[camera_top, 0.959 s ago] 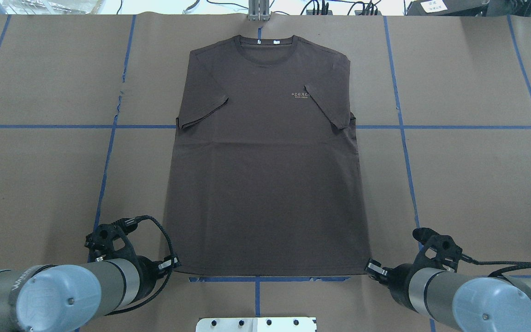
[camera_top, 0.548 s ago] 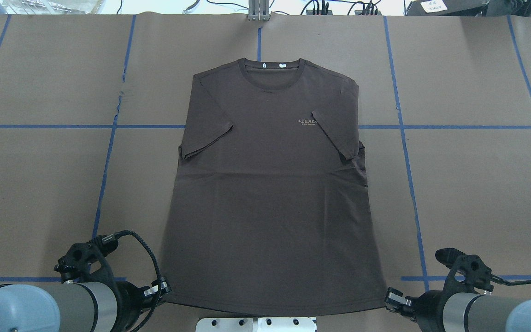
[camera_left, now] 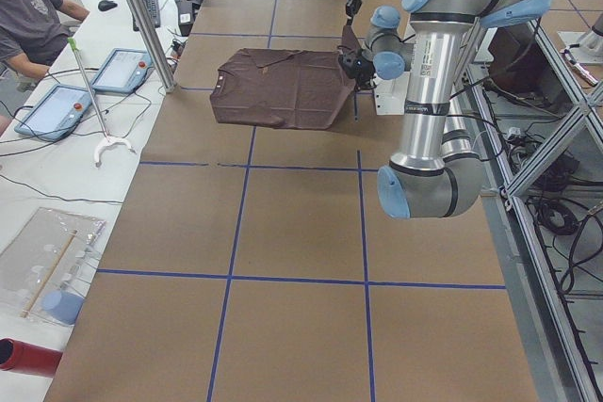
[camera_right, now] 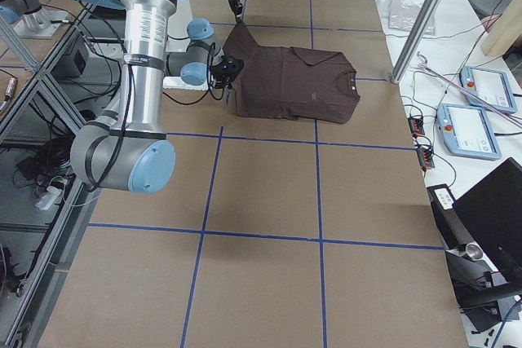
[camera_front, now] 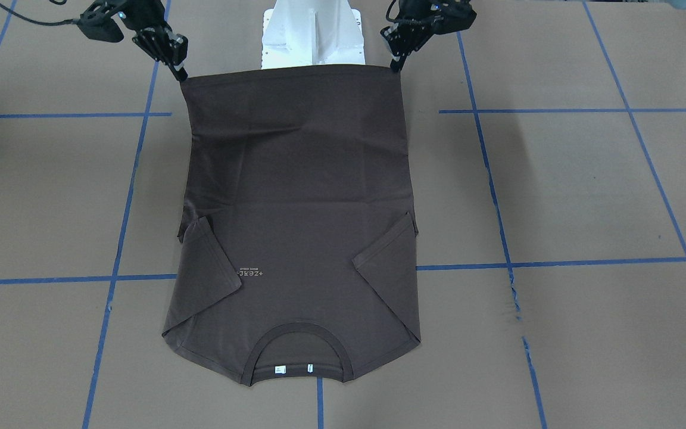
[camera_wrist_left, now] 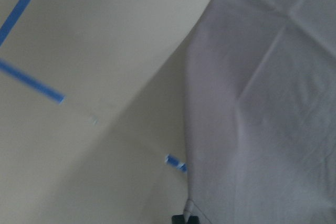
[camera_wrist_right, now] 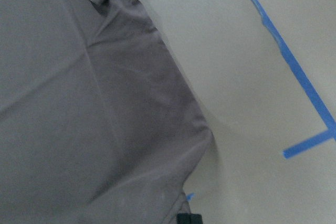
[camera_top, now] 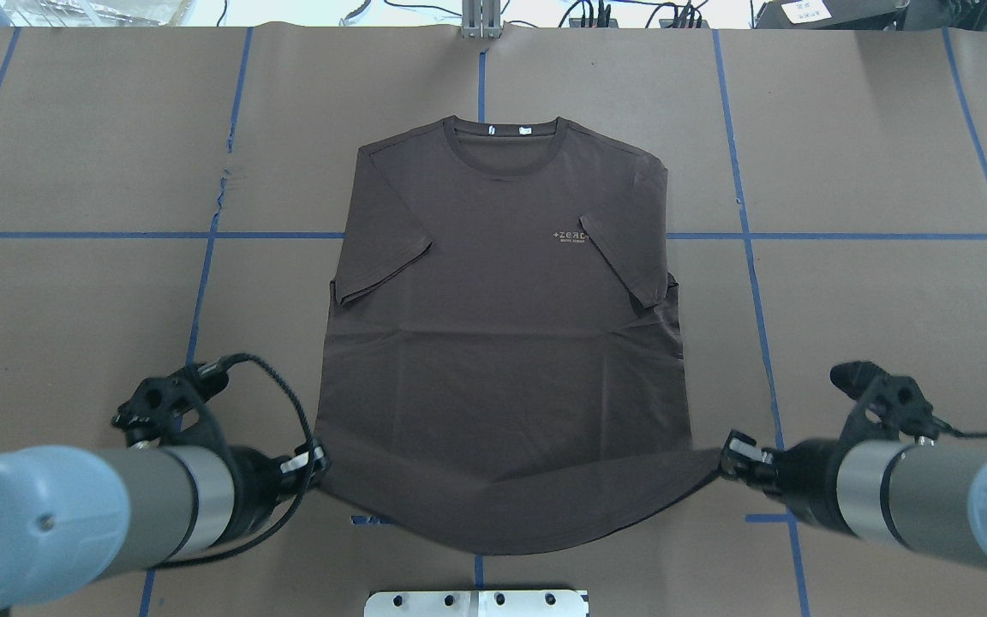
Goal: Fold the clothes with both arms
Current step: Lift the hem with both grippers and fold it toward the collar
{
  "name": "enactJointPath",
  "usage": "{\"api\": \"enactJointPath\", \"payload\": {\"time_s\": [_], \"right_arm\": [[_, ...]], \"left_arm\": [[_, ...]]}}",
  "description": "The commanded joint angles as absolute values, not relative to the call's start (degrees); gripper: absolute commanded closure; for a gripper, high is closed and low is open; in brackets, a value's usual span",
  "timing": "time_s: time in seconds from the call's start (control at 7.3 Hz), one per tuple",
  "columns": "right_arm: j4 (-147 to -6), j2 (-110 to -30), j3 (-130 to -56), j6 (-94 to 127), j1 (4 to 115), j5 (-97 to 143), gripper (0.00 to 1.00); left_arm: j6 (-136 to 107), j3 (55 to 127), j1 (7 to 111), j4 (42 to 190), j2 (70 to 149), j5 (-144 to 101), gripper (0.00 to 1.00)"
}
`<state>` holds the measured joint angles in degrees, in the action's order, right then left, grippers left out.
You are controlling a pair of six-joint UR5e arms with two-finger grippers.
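T-shirt (camera_top: 502, 343) lies face-up on the surface (camera_top: 888, 171), sleeves (camera_top: 382, 257) folded in, hem (camera_top: 502, 547) held up at both corners by left gripper (camera_top: 315, 467) and right gripper (camera_top: 729, 456), jaws pinching fabric; bottom-up fold looks underway, next likely carry hem evenly toward collar (camera_top: 506, 150).

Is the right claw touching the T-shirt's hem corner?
Touching. The overhead view shows the right claw pinching the T-shirt at its hem corner, the fabric pulled taut toward it.
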<state>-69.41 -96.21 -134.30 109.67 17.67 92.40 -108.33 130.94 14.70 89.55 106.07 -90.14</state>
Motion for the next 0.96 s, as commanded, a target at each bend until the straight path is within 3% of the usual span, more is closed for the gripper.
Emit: {"api": "enactJointPath", "payload": {"time_s": [0.0, 0.41, 0.82], "right_arm": [[-72.2, -83.7, -122.8, 102.6, 32.3, 101.2, 1.0], [-77.6, -66.6, -101.8, 87.9, 43.7, 101.3, 1.0], [-77.2, -56.3, -85.0, 82.1, 48.2, 101.3, 1.0]], "left_arm": [[-95.6, 117.2, 25.9, 90.3, 115.2, -90.4, 1.0], [-88.5, 95.7, 39.3, 108.1, 123.1, -90.5, 1.0], [-83.9, 82.3, 43.7, 115.8, 127.1, -90.3, 1.0]]}}
